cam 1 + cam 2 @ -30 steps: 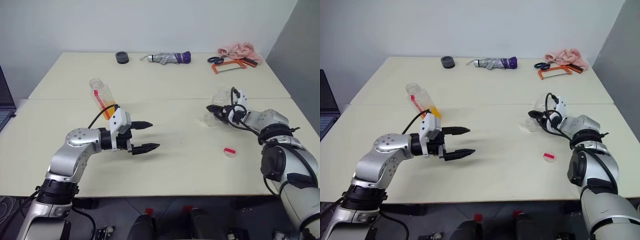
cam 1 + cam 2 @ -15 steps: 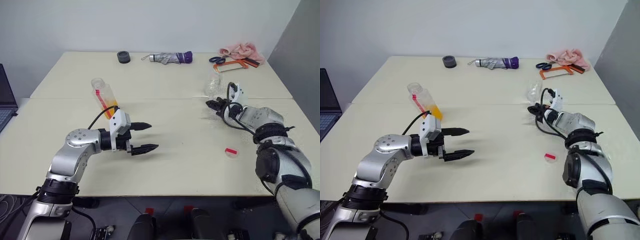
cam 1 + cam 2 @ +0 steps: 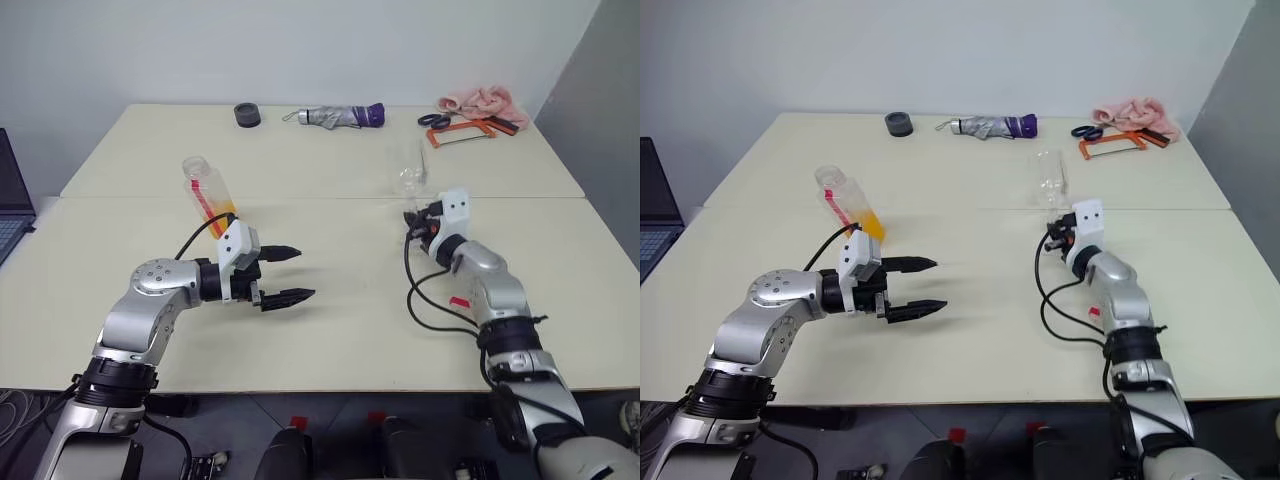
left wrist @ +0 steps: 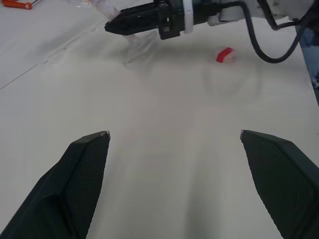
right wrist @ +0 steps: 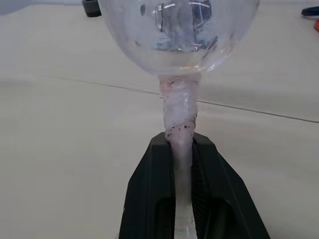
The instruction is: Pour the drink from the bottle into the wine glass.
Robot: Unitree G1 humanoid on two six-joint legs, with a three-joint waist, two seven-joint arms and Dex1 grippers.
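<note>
The bottle [image 3: 205,190] stands upright on the left part of the table, uncapped, with the orange drink [image 3: 223,215] low inside it. My left gripper [image 3: 306,272] is open and empty, in front of and to the right of the bottle, pointing right; its fingers [image 4: 89,164] are spread wide over bare table. The clear wine glass [image 3: 410,170] is upright near the table's middle right. My right gripper [image 5: 182,144] is shut on its stem [image 5: 178,119], just below the empty bowl [image 5: 179,30].
A small red-and-white cap [image 3: 459,302] lies on the table near my right forearm. Along the far edge are a black roll [image 3: 245,114], a folded umbrella [image 3: 335,116], scissors and an orange saw [image 3: 460,130], and a pink cloth [image 3: 480,100]. A laptop [image 3: 10,200] sits at the far left.
My right gripper has closed on the glass stem, rolled the glass upright and carried it left, toward the table's middle. The left arm and the bottle have stayed put.
</note>
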